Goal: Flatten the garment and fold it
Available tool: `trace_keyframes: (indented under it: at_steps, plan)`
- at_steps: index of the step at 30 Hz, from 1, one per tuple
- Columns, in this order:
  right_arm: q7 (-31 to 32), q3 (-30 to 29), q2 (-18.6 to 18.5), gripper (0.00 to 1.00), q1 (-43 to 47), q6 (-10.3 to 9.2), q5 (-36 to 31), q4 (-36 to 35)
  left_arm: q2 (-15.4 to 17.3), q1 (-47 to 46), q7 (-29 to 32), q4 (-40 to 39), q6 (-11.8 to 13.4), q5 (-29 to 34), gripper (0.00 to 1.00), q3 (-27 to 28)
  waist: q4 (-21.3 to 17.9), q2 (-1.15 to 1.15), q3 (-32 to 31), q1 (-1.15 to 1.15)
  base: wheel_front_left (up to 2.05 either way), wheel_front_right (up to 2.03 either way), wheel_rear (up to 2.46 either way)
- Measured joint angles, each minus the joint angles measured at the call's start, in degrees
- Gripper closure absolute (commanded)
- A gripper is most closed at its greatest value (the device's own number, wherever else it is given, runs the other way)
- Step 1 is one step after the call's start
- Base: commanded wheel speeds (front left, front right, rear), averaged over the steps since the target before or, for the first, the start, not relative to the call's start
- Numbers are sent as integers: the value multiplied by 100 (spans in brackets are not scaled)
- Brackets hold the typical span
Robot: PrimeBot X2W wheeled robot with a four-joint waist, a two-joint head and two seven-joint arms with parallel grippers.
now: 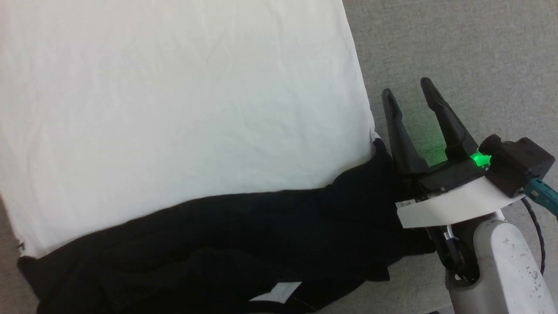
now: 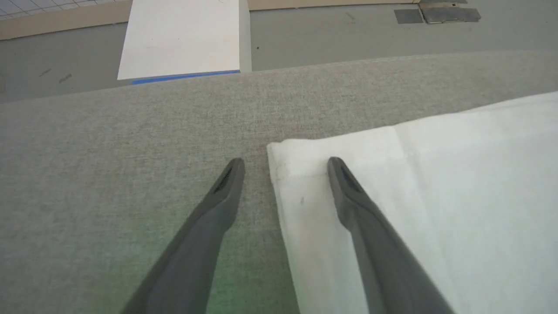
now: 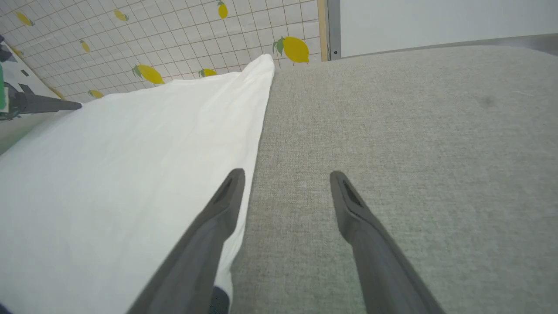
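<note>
Now: soft white-bodied, black-topped shirt [image 1: 174,109] laid flat; right end effector [image 1: 406,88] spread, empty, beside its edge; left end effector [image 2: 285,161] likewise, straddling its corner, presumably staged for folding.

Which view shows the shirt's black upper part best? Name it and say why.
The head view: the black upper part lies across the near edge of the white body. The left wrist view gives a white hemmed corner; the right wrist view gives the white side edge and a dark sliver at the bottom.
</note>
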Motion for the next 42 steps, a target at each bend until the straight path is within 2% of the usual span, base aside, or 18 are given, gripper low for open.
trace_keyframes:
  at_steps: [6,7,8,9,13,18,23,26,32,36,42]
  plan:
    - [-43,85,0,0,-103,0,42,97,263,-181,478,-146,265,136,0,-10,-145,0,274,0,0,0,0]
    - [-42,98,0,0,-128,0,42,105,277,-192,556,-188,302,136,25,-12,-155,0,295,0,0,0,0]
    - [-41,98,0,0,-157,0,41,107,297,-197,611,-235,312,136,96,-26,-156,0,304,-1,0,0,0]
    - [-41,96,0,0,-191,0,35,105,304,-198,655,-269,313,136,100,-36,-151,0,305,0,0,0,0]
    - [23,40,-1,0,-441,0,-136,36,286,-173,750,-392,300,120,100,-130,-79,0,279,0,0,0,0]
    - [268,44,-1,0,-989,0,-318,-123,224,-159,524,-479,194,122,100,-274,51,0,233,0,0,0,0]
    - [877,10,-1,0,-2221,0,-400,137,31,-213,19,-477,38,172,100,-500,238,0,238,0,0,0,0]
    - [1259,-132,0,0,-3299,0,-391,759,-103,-369,-211,-431,-29,179,100,-625,387,0,268,0,0,0,0]
    - [2187,-506,3,0,-5026,0,-513,2663,-505,-692,-703,-303,-181,179,100,-956,767,0,351,-1,0,0,0]
    - [2940,-818,-4,0,-5608,0,-821,3607,-743,-827,-961,-164,-277,178,100,-1168,1046,0,399,-1,0,0,0]
    - [3834,-869,9,0,-6122,0,-1426,4214,-806,-935,-1205,18,-345,177,100,-1332,1352,0,480,-1,0,0,0]
